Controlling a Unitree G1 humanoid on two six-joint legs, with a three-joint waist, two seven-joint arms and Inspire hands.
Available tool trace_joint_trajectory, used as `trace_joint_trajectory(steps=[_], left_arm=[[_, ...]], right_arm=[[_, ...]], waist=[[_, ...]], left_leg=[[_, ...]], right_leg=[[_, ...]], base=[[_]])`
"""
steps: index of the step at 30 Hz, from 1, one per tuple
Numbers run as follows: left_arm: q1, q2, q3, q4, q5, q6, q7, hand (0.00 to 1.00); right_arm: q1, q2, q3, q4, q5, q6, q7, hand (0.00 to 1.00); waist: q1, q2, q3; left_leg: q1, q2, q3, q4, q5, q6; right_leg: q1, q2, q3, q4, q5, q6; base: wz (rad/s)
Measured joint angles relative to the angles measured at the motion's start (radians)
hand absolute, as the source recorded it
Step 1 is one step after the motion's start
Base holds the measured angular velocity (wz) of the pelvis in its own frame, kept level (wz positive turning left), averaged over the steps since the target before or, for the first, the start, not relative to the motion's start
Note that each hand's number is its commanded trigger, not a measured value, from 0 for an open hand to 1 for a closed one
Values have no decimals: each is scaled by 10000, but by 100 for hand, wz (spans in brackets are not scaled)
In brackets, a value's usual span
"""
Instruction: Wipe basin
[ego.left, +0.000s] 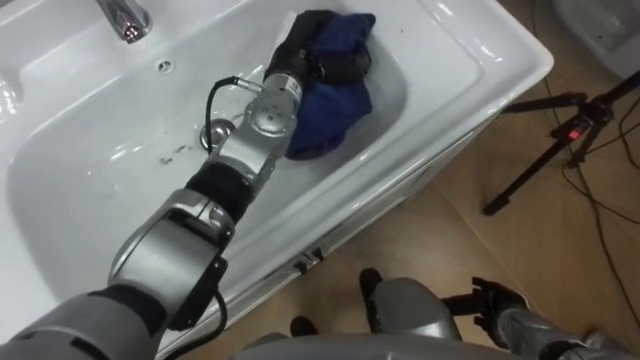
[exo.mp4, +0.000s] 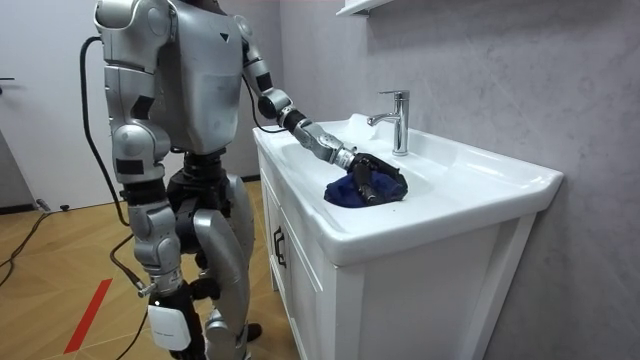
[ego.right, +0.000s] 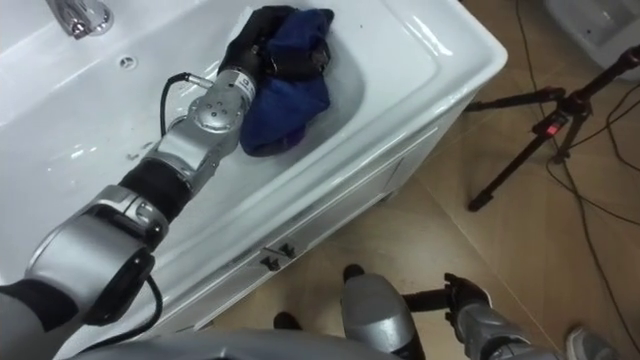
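Observation:
A dark blue cloth (ego.left: 330, 100) lies bunched against the right inner wall of the white basin (ego.left: 90, 130). My left arm reaches in from the lower left, and my left hand (ego.left: 318, 48) rests on top of the cloth with its dark fingers curled into the folds. In the room view I stand at the cabinet's front corner, with the same left hand (exo.mp4: 366, 180) on the cloth (exo.mp4: 345, 193) inside the bowl. My right hand (ego.left: 497, 299) hangs low beside my hip, away from the basin.
A chrome tap (ego.left: 125, 18) stands at the basin's back, with the drain (ego.left: 216, 131) near my forearm. A black tripod (ego.left: 560, 125) with cables stands on the wooden floor to the right. The white cabinet (exo.mp4: 300, 270) carries the basin.

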Motion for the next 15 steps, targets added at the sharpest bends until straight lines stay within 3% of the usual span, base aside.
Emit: trace_joint_trajectory(steps=[6,12,15], left_arm=[[1,8,14,-8,570,1,0,100],[217,135,0,299,1692,-169,145,100],[632,157,41,761,2263,-265,327,100]], right_arm=[[104,-33,-19,-42,-42,65,-5,0],[233,-112,-25,-42,-229,579,-4,0],[290,-86,-33,-52,-526,801,18,0]], waist=[[-2,-11,6],[9,-100,22],[28,-380,7]], left_leg=[[23,-9,25,-3,0,0],[265,-23,45,-110,0,-1],[660,-125,79,-227,0,-6]], right_leg=[[-3,-2,27,29,-15,17],[164,19,37,67,-72,1],[291,20,165,362,-371,0]], base=[[0],[-2],[-4]])
